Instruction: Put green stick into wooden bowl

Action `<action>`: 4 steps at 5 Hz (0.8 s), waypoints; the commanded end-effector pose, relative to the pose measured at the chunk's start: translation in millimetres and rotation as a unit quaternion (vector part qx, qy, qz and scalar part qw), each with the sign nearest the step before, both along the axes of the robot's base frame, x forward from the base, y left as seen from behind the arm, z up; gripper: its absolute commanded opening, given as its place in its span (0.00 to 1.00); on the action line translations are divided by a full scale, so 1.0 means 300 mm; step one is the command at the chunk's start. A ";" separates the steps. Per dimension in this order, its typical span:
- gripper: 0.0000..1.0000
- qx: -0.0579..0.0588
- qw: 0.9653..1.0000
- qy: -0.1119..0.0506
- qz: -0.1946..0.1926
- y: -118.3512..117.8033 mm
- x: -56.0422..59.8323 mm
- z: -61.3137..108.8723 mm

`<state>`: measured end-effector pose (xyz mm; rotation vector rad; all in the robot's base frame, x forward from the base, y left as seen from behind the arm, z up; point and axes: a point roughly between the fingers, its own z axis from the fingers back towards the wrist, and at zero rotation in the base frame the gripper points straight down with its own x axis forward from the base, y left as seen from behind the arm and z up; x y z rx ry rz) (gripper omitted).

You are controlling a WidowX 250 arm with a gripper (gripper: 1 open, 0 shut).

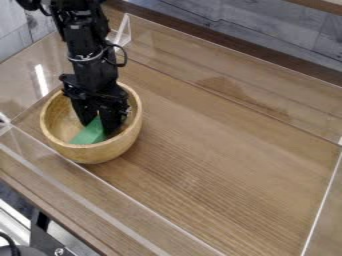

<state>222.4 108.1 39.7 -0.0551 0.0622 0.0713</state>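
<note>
arm upright, pincer [94,112] inside bowl [90,151]

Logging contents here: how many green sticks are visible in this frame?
1: the green stick, inside the wooden bowl, under the gripper. The gripper hides part of the bowl's inside.

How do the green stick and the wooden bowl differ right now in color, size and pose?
The green stick is green, while the wooden bowl is light tan. The stick is small and oblong; the bowl is round and much wider. The stick leans at a slant inside, whereas the bowl sits upright on the table.
</note>
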 end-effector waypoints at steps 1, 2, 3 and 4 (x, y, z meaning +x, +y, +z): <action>0.00 0.002 1.000 0.000 0.005 0.007 0.002 0.013; 0.00 -0.002 1.000 0.008 0.009 0.005 -0.004 0.012; 0.00 -0.004 1.000 0.016 0.012 0.002 -0.010 0.010; 0.00 -0.007 1.000 0.023 0.015 0.000 -0.017 0.008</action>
